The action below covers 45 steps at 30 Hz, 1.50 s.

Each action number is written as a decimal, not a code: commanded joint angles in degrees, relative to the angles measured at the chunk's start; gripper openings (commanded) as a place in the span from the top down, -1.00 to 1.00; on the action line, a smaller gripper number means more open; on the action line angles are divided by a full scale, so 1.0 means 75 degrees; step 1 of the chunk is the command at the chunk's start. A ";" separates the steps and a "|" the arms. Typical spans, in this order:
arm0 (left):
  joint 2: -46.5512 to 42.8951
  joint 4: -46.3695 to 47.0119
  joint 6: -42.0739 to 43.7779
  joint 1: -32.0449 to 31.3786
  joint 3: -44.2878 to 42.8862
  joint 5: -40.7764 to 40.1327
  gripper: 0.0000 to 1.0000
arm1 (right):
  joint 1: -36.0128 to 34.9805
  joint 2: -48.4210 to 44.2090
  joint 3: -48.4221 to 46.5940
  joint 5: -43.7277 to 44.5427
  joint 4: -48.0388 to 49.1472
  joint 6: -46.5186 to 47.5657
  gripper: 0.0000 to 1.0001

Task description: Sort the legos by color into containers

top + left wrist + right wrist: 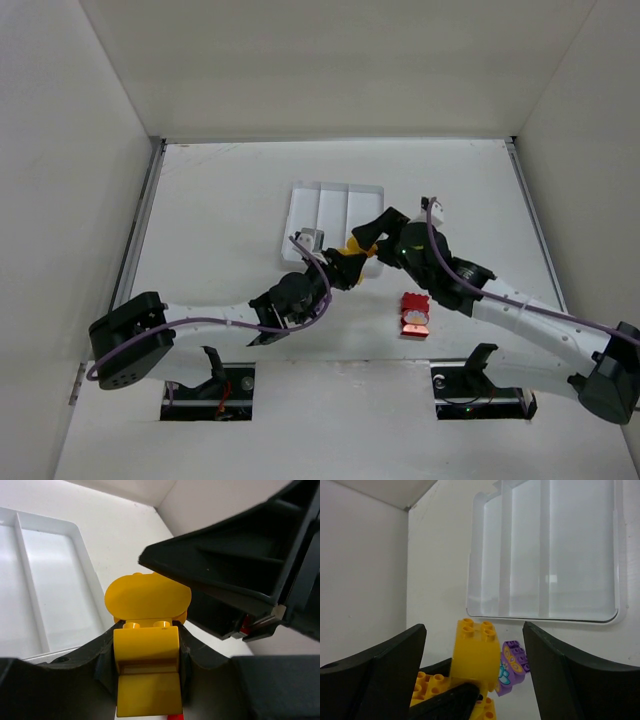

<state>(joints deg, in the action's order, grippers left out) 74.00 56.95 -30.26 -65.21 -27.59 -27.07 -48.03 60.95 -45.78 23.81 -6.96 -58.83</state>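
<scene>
Clamping the yellow brick (146, 647), the left gripper (345, 262) is clenched tight; the right gripper (474, 628) stands spread wide either side of it, grasping nothing. Print on the purple brick (513, 661) is unreadable.

**Two grippers crowd the tray's near right corner**

The left gripper (146, 630), clamped on a yellow lego (147, 680), meets the wide-spread right gripper (475, 626) nose to nose. Together they block the near right corner of the white tray (310, 195). A purple lego (512, 666) sits on the table well below the yellow one. A red lego (413, 312) lies apart on the table (220, 180). The table's left and far stretches give passage up to the side walls (80, 200).
</scene>
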 commanded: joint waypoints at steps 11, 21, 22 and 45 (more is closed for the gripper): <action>-0.0503 -0.0644 0.1129 -0.0323 0.0105 0.0082 0.83 | -0.0141 0.0241 0.0432 -0.0386 0.0448 0.0168 0.11; -0.0713 -0.0644 0.1140 -0.0416 0.0257 0.0059 0.90 | 0.0421 -0.0157 0.0807 -0.0409 0.1068 -0.0043 0.61; -0.0783 -0.0644 0.1140 -0.0440 0.0292 0.0047 0.91 | 0.0526 -0.0181 0.0807 -0.0467 0.1115 -0.0008 0.63; -0.1851 -0.2259 0.0708 0.0391 0.0376 -0.0188 0.89 | 0.2003 0.3413 -0.1476 -0.0492 0.1561 0.1198 0.57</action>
<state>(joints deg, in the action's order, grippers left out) 61.19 43.03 -23.20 -64.16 -21.93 -27.64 -34.24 82.08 -51.81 17.56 2.07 -53.12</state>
